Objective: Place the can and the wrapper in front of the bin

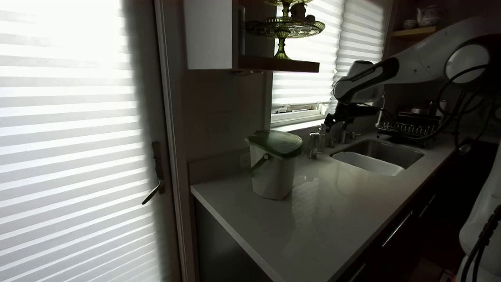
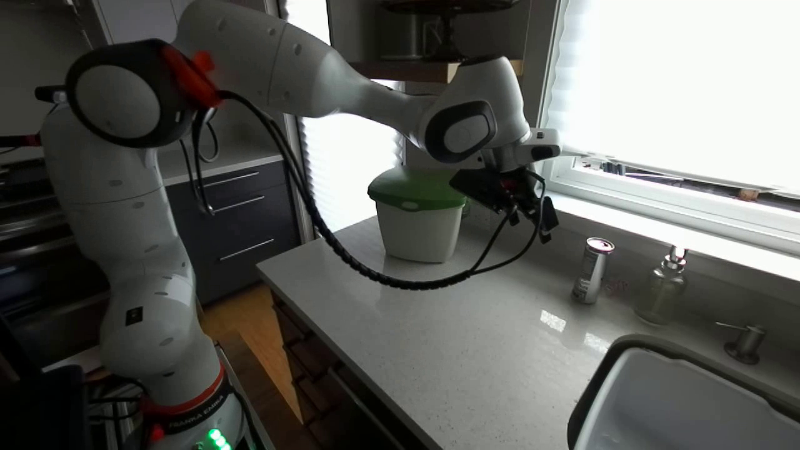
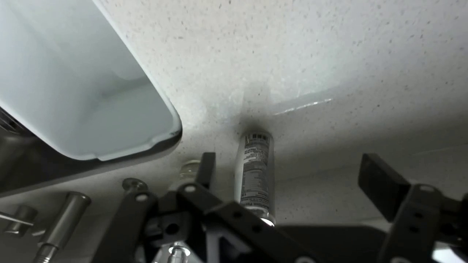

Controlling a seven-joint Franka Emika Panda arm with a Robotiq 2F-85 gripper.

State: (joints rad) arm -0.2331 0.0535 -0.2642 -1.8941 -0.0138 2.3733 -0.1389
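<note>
The silvery can [image 2: 590, 272] stands upright on the counter near the window wall; it also shows in an exterior view [image 1: 313, 145]. In the wrist view the can [image 3: 256, 171] appears between the fingers, closer to the left one, its top partly covered by the finger linkage. My gripper [image 3: 287, 168] is open and empty. In an exterior view the gripper [image 2: 531, 226] hangs above the counter, between bin and can. The bin [image 2: 419, 228], whitish with a green lid, stands at the counter's end. Faint reddish marks [image 2: 615, 286] beside the can may be the wrapper; I cannot tell.
A glass soap dispenser [image 2: 661, 290] stands beside the can, close to it. A metal dispenser [image 2: 745, 344] and the sink with a white basin [image 3: 120, 120] are further along. A wooden shelf [image 1: 280, 64] hangs above the bin. A dish rack [image 1: 409, 127] stands beyond the sink.
</note>
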